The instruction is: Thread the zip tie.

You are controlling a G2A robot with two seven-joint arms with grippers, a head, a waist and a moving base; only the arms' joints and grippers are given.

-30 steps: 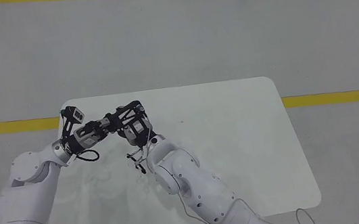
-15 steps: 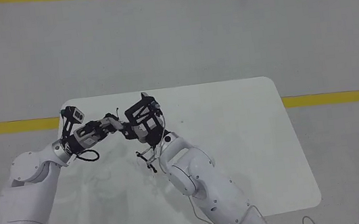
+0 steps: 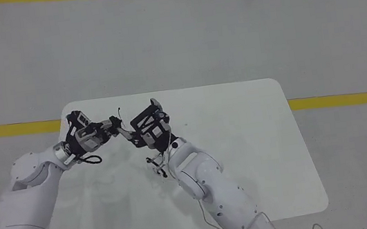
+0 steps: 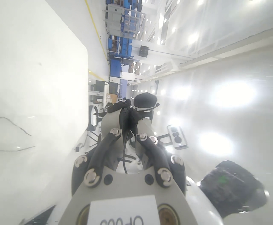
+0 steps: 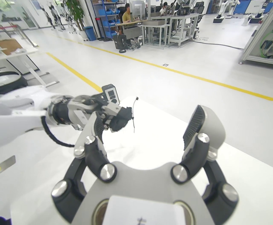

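Right wrist view — left tool [image 5: 125, 116] pinches zip tie [image 5: 133, 106]; right tool [image 5: 147, 119] gapes.

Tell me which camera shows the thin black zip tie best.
Right wrist view: the thin black zip tie stands clear against the white table, pinched by the left gripper. Top view gives a tiny sliver; left wrist view, a foreshortened strand.

My right gripper [image 5: 148, 116] has backed off from my left gripper [image 5: 124, 116], whose pinched zip tie [image 5: 133, 113] now stands clear.

Right claw [image 5: 147, 117] gapes; left claw [image 5: 122, 118] pinches zip tie [image 5: 133, 110].
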